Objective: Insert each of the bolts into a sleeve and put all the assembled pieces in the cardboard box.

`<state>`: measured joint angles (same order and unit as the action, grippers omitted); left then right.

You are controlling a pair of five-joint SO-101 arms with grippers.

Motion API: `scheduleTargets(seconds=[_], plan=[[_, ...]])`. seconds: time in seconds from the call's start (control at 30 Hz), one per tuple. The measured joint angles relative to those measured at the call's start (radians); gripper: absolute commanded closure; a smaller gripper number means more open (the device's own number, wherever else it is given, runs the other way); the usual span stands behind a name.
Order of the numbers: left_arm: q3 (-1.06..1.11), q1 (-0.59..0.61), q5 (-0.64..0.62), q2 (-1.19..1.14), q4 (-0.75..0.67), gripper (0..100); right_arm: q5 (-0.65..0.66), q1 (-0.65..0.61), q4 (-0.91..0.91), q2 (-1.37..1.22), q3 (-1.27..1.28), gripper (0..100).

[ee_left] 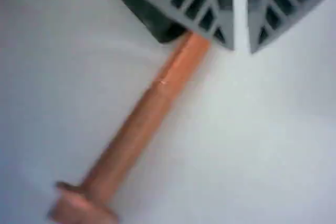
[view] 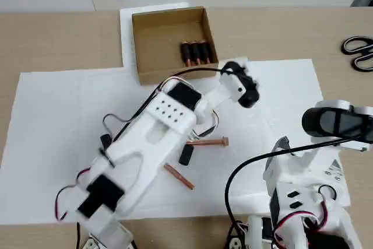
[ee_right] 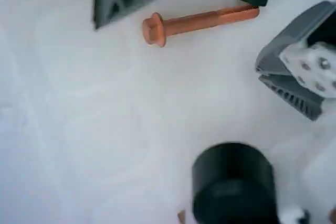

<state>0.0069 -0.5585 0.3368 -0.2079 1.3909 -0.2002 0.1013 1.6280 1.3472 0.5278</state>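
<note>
Left wrist view: copper-col. flanged bolt (ee_left: 139, 124)

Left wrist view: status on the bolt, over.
Left end effector slightly open, empty, at tip of bolt. Right end effector near bolt head. Black sleeve beside bolt tip, nothing blocking.

The left arm (view: 157, 126) stretches diagonally from the near left corner toward the centre, wrist bent down. The left gripper (ee_left: 239, 48) points downward, its fingers (ee_left: 205, 9) a narrow slit apart, clamping nothing. The right arm (view: 297, 185) stands folded at the near right, the right gripper (view: 282, 146) held low and turned toward the centre.
</note>
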Motion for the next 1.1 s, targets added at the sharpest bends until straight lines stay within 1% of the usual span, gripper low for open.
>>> scheduleTargets(seconds=[0.07,0.13,0.23,0.33,0.43,0.6,0.83,1.1], plan=[[-0.049,0.008,0.008,-0.094,0.025,84,0.0,0.0,0.0,0.0,0.0,69.1],[-0.114,0.006,0.008,-0.18,0.078,80,0.0,0.0,0.0,0.0,0.0,69.1],[-0.219,-0.015,0.008,-0.258,0.187,80,0.0,0.0,0.0,0.0,0.006,69.1],[-0.313,-0.041,0.021,-0.269,0.273,80,0.0,0.0,0.0,0.0,0.009,69.1],[-0.362,-0.04,0.054,-0.27,0.284,80,0.0,0.0,0.0,0.0,0.032,69.1],[-0.385,-0.055,0.098,-0.282,0.245,80,-0.002,0.0,0.0,0.008,0.071,69.1],[-0.453,-0.044,0.186,-0.443,0.222,80,-0.002,0.0,0.0,0.009,0.071,69.1],[-0.674,-0.046,0.232,-0.598,0.298,80,-0.002,0.0,-0.015,0.009,0.074,69.1]])
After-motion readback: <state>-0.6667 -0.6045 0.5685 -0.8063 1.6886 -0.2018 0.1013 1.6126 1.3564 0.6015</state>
